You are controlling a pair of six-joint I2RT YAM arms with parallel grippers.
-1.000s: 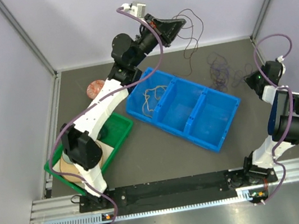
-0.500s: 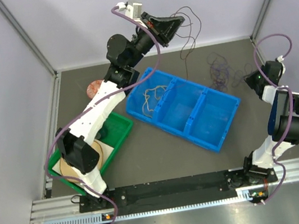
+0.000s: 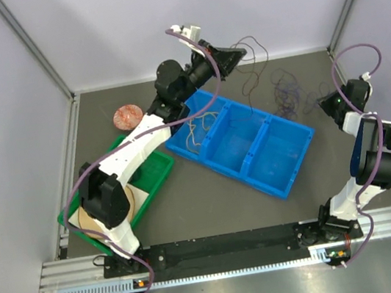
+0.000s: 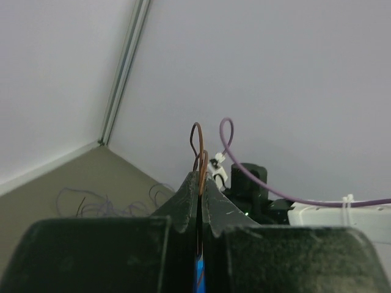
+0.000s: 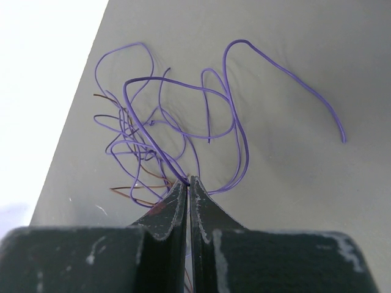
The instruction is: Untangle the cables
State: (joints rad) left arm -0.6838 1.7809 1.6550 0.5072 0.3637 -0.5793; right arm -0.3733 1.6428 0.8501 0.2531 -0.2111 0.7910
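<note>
A brown wire (image 4: 203, 160) is pinched between the closed fingers of the left gripper (image 4: 200, 177), in the upper middle of the overhead view. A small loop is seen above the fingertips, and the rest hangs down towards the blue bin (image 3: 285, 151). At the right, the purple tangle (image 5: 159, 131) is gripped at its lower edge by the closed right gripper (image 5: 188, 181) and is spread on the table (image 3: 188, 192) beyond the fingertips. Cream wires (image 3: 199, 125) are seen in the bin's left compartment.

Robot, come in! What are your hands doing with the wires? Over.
Left gripper shut on a brown wire, raised high. Right gripper shut on the purple tangle at the table. Blue bin sits clear of both grippers.
</note>
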